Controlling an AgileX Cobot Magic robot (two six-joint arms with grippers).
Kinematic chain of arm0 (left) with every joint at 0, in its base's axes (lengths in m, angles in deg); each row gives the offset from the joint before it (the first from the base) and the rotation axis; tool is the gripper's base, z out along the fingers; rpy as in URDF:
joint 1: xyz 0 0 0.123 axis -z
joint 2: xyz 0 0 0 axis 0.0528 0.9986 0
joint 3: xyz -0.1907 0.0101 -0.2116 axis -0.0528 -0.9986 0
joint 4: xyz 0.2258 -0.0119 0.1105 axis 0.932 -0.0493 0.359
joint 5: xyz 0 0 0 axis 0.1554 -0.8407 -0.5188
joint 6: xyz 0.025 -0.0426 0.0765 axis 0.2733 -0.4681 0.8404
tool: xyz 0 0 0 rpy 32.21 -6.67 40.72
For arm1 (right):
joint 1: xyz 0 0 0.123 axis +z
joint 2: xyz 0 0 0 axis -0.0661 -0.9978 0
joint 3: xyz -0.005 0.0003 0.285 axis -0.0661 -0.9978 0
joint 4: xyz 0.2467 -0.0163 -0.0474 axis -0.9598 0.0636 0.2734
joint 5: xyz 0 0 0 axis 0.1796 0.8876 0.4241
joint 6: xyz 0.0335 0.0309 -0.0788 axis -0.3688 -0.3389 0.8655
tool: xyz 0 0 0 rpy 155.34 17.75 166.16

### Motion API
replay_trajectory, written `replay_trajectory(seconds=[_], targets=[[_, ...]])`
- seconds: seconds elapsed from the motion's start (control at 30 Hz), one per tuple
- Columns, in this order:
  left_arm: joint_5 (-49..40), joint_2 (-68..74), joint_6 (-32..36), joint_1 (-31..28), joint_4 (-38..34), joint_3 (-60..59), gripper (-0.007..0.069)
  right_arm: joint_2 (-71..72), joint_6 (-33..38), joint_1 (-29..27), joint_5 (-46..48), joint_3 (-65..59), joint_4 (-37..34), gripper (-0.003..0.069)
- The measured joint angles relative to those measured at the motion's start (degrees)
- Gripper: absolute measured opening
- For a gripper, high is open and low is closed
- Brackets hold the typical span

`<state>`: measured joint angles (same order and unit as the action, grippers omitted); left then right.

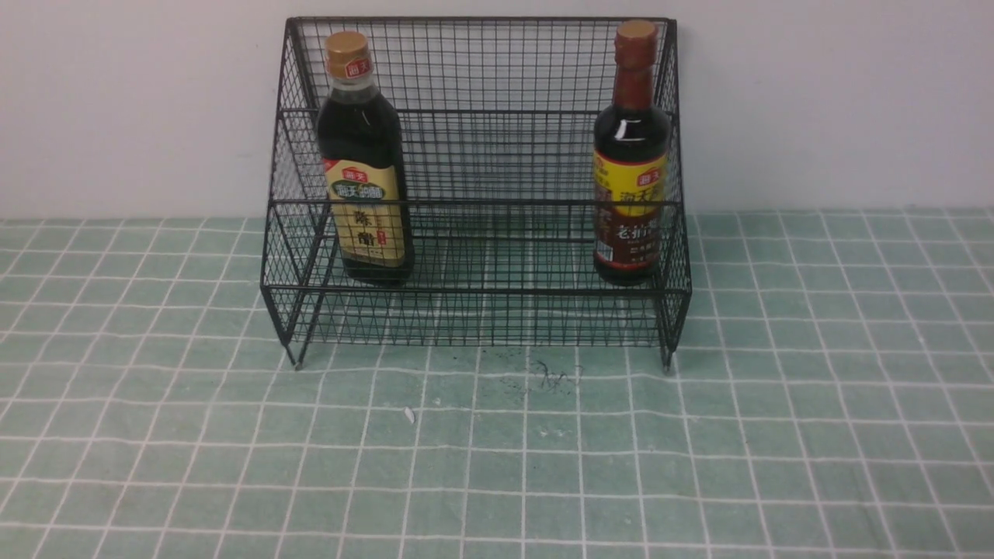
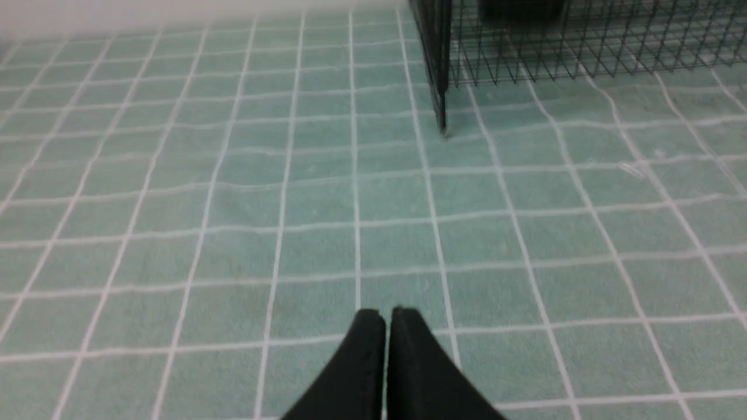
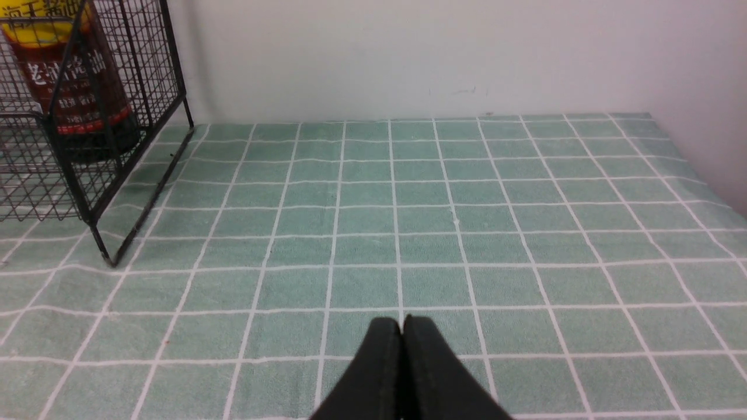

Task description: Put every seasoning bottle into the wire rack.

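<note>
The black wire rack stands at the back of the table against the wall. The broad bottle with gold cap and beige label stands upright inside it at the left. The slimmer bottle with brown neck and yellow-red label stands upright inside at the right; it also shows in the right wrist view. Neither arm shows in the front view. My left gripper is shut and empty over the cloth, well away from the rack's corner. My right gripper is shut and empty, well out in front of the rack and to its right.
A green checked cloth covers the table. A white wall rises behind the rack. Faint dark marks and a small white scrap lie on the cloth before the rack. The table's far right edge meets a wall.
</note>
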<state>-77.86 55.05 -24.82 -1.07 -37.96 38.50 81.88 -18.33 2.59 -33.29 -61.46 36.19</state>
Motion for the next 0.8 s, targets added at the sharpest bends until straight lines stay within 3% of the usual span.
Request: replay_trajectory(seconds=[0.8], targets=[[1.1,0.0,0.0,-0.1,0.0,-0.2,-0.0006,0.0,0.0,0.0,0.0,0.0,0.0,-0.0015]])
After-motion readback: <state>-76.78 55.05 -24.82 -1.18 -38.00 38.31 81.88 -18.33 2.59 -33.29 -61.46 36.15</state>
